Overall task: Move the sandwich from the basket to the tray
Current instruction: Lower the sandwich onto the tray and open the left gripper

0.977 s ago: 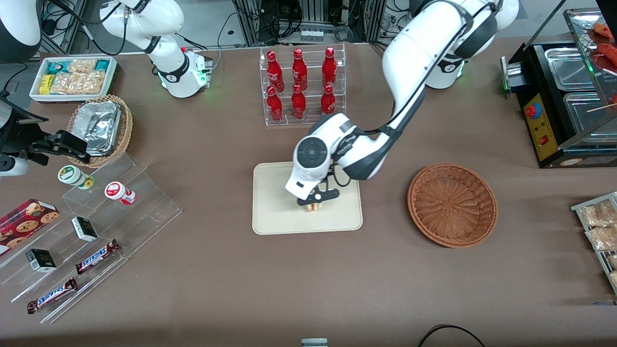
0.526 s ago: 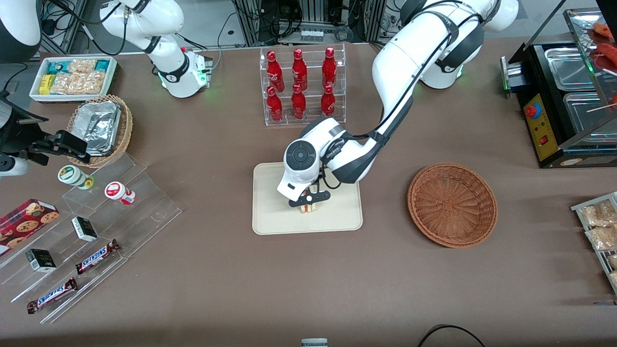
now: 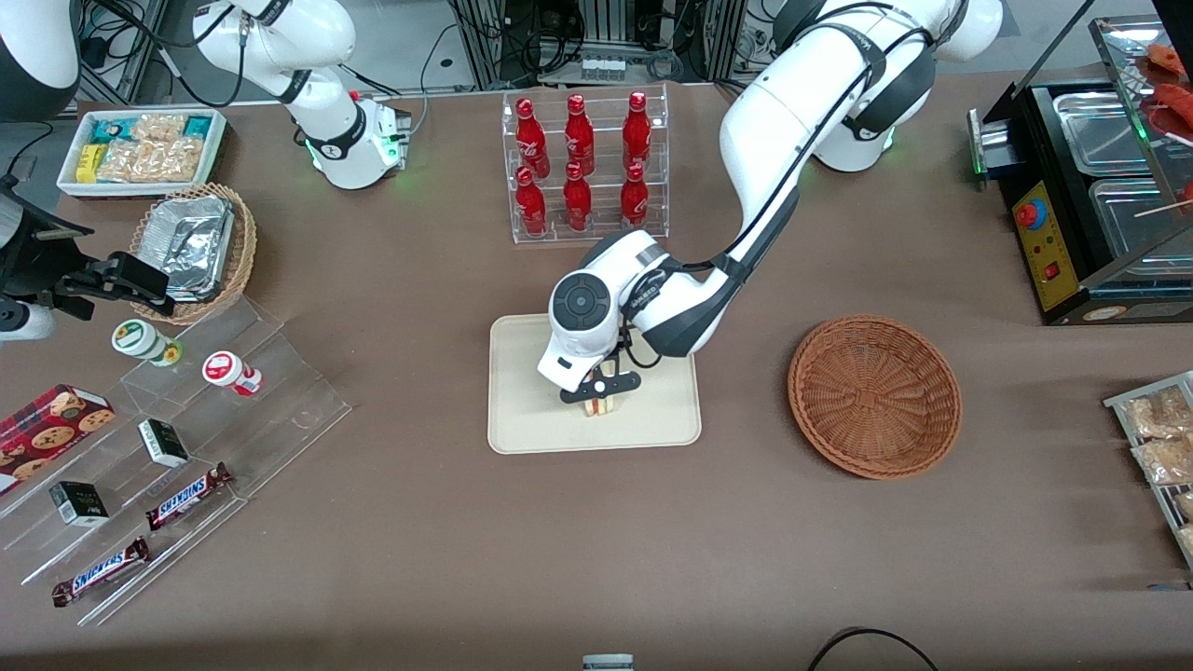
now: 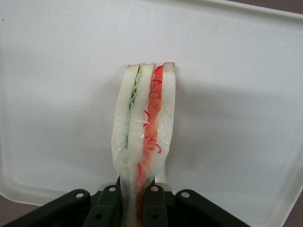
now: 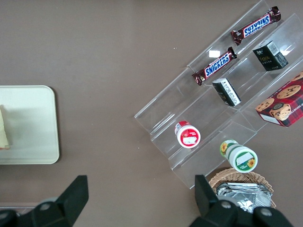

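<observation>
Your gripper (image 3: 599, 398) stands low over the tray (image 3: 522, 429), its fingers (image 4: 110, 204) clamped on the sandwich (image 4: 143, 142) — the wrist view shows the wedge pinched at one end, bread faces against the pads. From that grip the long axis of the sandwich runs straight out from the fingertips and over the tray's surface, with the green and red filling edge turned toward the wrist camera.

In the front view the sandwich sits directly under the gripper, near the middle of the tray and well inside the rim. Whether its lower edge touches the tray cannot be told from either view.

The basket (image 3: 874, 395) lies well apart, toward the working arm's end of the table, with nothing in it.

Judgement: transport is done and release is the step in hand. On opening, expect the wedge — held on edge — to tip onto a bread face.
</observation>
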You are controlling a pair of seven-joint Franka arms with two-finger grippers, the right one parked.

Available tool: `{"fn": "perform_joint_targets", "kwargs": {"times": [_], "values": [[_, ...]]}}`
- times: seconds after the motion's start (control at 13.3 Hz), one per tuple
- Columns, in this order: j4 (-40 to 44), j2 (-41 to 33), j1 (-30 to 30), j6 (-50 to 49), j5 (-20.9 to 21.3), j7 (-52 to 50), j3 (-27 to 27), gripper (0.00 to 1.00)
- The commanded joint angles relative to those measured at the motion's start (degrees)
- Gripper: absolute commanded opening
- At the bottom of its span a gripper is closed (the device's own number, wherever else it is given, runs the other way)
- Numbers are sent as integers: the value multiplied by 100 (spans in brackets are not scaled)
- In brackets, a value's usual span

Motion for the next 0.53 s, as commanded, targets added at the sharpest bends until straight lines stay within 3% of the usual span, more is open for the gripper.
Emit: {"fn": "perform_joint_targets", "kwargs": {"times": [0.0, 0.08, 0.15, 0.45], "values": [[245, 135, -78, -109, 116, -209, 31, 41], [245, 126, -78, -118, 116, -209, 31, 87], [245, 100, -78, -127, 116, -209, 31, 100], [245, -268, -34, -380, 73, -192, 13, 100]]}}
